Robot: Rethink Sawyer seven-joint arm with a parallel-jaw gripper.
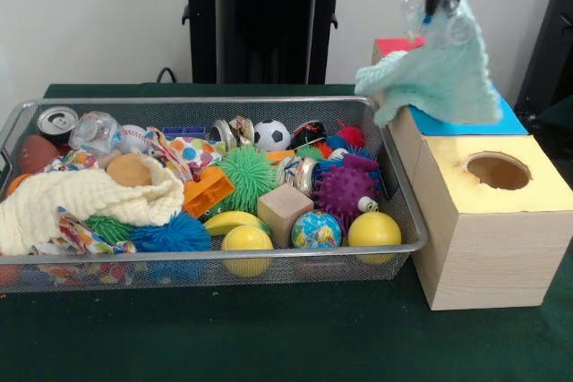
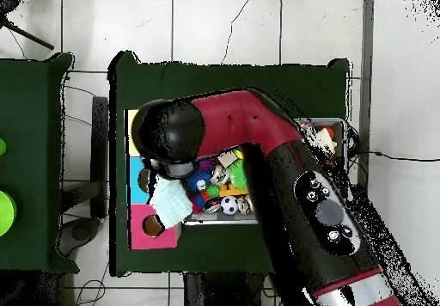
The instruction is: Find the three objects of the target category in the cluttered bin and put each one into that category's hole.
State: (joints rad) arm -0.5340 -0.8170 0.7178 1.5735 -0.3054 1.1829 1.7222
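In the front view, you see one clear, wrinkly bottle lying at the far left of the bin, beside a can and behind a cream cloth, with balls and spiky toys filling the mesh to its right. Right of the bin stand the boxes, the nearest yellow-topped with a round hole. Above them the gripper hangs with fingers pinched on a pale green cloth and what looks like a second clear bottle against it.
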